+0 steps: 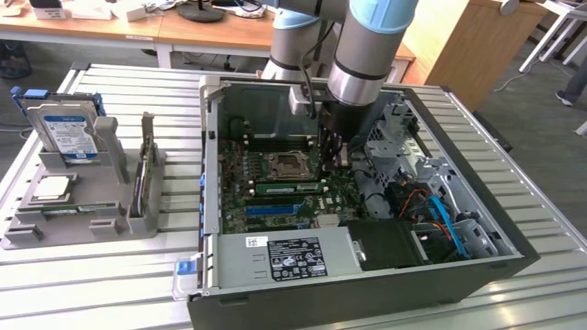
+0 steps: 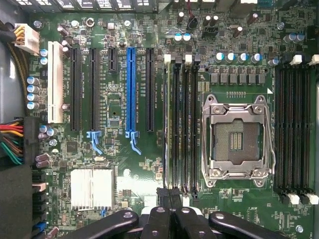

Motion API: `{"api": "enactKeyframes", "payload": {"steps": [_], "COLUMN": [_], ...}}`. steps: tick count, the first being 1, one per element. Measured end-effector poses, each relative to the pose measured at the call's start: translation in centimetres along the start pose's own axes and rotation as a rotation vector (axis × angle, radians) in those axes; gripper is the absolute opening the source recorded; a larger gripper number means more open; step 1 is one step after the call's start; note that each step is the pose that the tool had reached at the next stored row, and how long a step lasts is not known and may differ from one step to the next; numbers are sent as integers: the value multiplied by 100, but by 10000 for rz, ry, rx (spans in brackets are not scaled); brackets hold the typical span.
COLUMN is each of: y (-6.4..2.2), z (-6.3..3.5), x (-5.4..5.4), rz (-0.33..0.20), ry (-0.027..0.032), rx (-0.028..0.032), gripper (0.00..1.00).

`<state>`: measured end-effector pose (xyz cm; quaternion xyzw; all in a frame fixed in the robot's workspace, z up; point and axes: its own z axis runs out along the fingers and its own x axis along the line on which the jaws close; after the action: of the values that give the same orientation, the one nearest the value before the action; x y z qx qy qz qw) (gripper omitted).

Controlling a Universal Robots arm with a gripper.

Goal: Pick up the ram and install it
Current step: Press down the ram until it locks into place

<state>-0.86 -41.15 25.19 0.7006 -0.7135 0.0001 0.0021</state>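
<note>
The ram (image 1: 291,187) is a slim green stick lying along a black slot on the motherboard (image 1: 266,213), just beside the processor socket (image 1: 287,163). In the wrist view the ram (image 2: 168,124) shows edge-on as a pale strip in the outermost of the slots next to the socket (image 2: 237,137). My gripper (image 1: 335,163) reaches down into the open computer case (image 1: 513,254) at one end of that stick. The gripper (image 2: 169,196) is shut, its black fingers pressed together over the slot ends. Whether the tips touch the ram I cannot tell.
A grey fixture (image 1: 92,227) on the exterior view's left holds a blue-labelled hard drive (image 1: 69,130) and a square silver processor (image 1: 52,187). Inside the case are the power supply (image 1: 284,258), a drive cage and blue and orange cables (image 1: 440,213). Wooden desks stand behind.
</note>
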Motion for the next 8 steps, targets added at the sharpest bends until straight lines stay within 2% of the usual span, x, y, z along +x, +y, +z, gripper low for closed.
{"api": "enactKeyframes", "payload": {"steps": [8], "y": [0], "z": [23], "x": [0], "rz": [-1], "ry": [4], "rx": [-2], "gripper": [11]}}
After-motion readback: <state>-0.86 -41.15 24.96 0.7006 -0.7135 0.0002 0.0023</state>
